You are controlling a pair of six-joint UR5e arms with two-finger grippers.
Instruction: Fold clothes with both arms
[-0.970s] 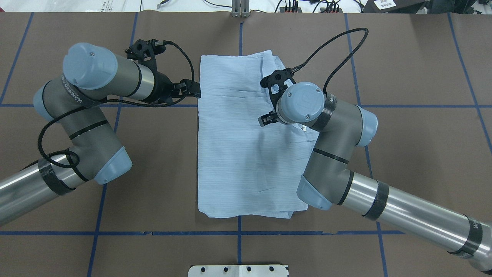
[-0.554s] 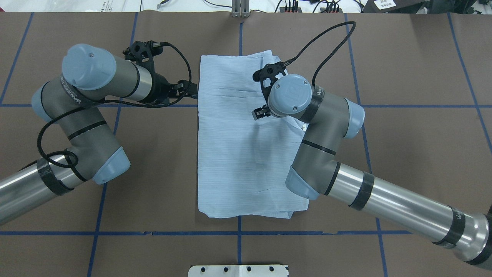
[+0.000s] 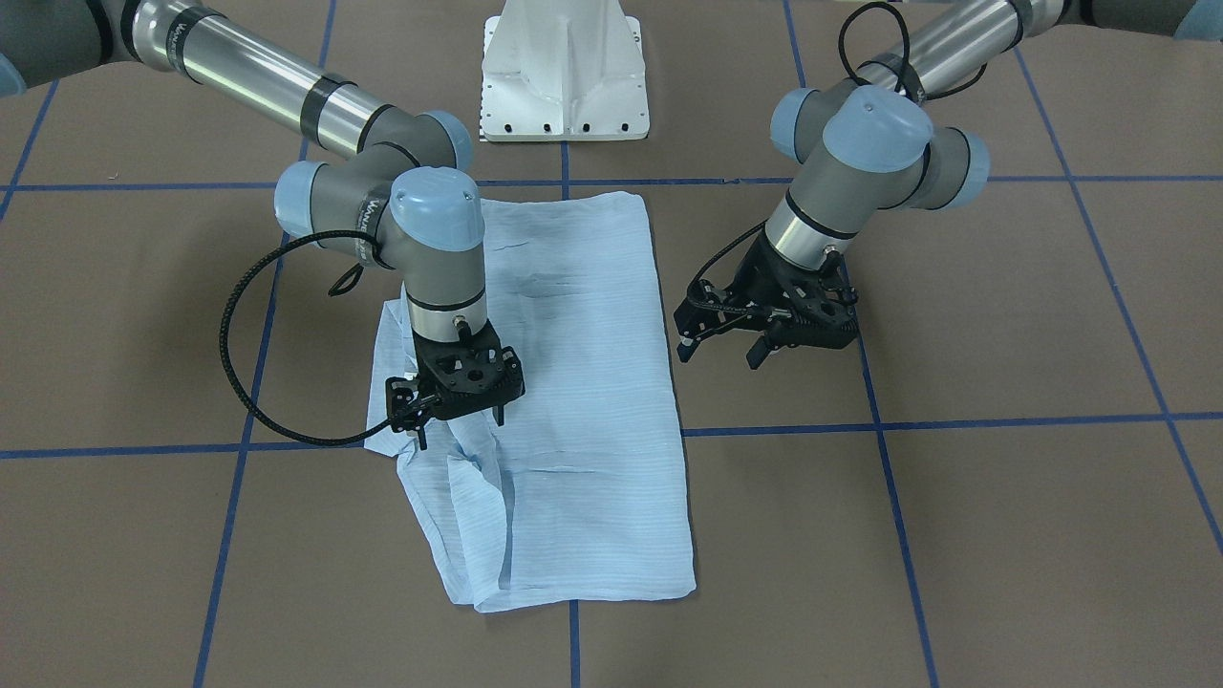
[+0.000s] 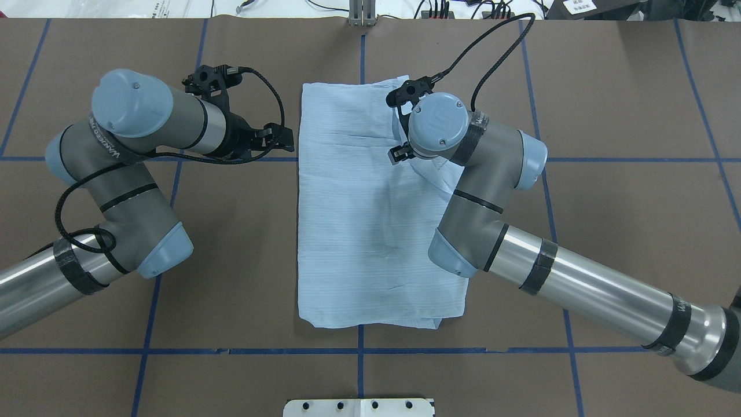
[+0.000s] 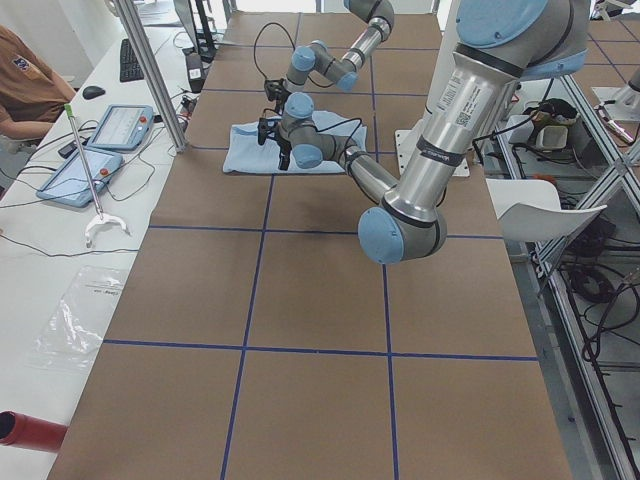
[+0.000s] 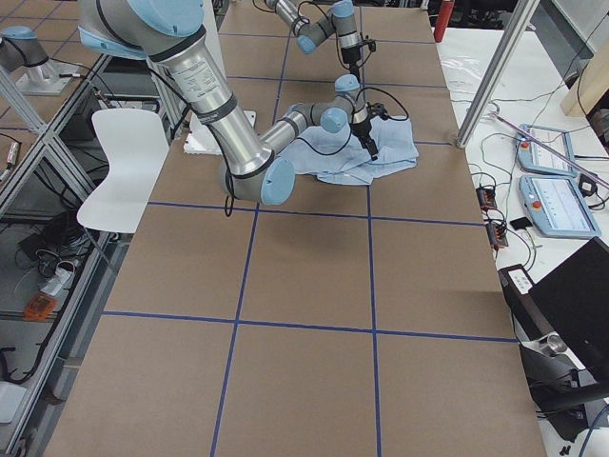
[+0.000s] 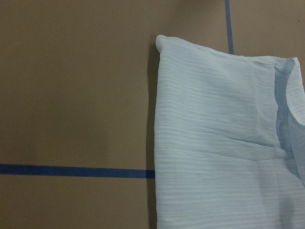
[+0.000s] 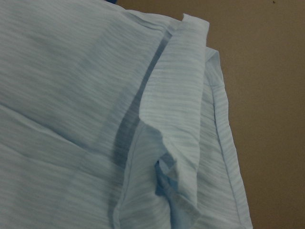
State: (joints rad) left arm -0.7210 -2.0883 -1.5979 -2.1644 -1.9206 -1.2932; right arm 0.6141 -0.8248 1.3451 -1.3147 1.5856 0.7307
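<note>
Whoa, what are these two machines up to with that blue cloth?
A thin light-blue striped shirt is being folded on a brown table and already lies as a long rectangle. The robot's right gripper hangs open over a rumpled flap along one long edge. Its left gripper is open beside the opposite edge, over bare table, holding nothing.

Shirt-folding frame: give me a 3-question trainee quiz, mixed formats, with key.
1. True or false: the left tool is shut on the shirt.
2. The right tool is above the shirt's: A) rumpled edge; B) smooth straight edge; C) neither, it is off the shirt.
3. Fill in: the shirt's smooth, straight long edge faces the ___ tool.
Key: 1 false, it is open and beside the shirt; 2 A; 3 left.
</note>
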